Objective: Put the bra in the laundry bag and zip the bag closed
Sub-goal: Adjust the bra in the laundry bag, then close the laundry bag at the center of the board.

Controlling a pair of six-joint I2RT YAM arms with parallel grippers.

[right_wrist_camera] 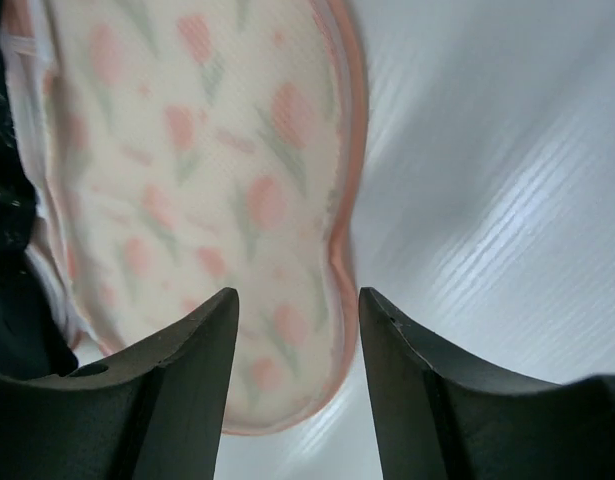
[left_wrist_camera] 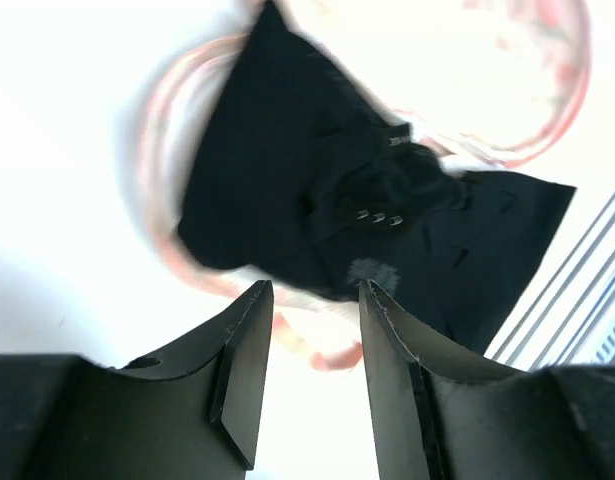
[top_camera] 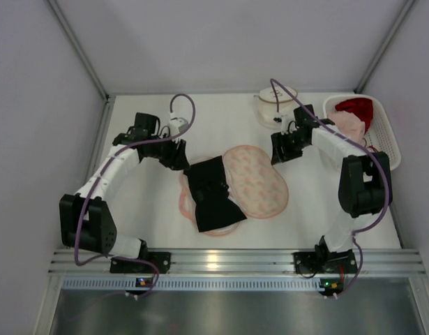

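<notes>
The black bra (top_camera: 213, 195) lies crumpled across the left half of the pink floral laundry bag (top_camera: 259, 181), which lies flat in the middle of the table. My left gripper (top_camera: 181, 159) hovers at the bra's upper left corner. In the left wrist view its jaws (left_wrist_camera: 312, 290) stand open with nothing between them, the bra (left_wrist_camera: 337, 190) just beyond the fingertips. My right gripper (top_camera: 278, 152) is over the bag's upper right edge. The right wrist view shows it open (right_wrist_camera: 297, 295) above the bag's pink rim (right_wrist_camera: 339, 250), holding nothing.
A white basket (top_camera: 390, 136) with red and pale pink garments stands at the back right. A round white mesh pouch (top_camera: 273, 105) sits at the back, behind the right gripper. An aluminium rail (top_camera: 235, 264) runs along the near edge.
</notes>
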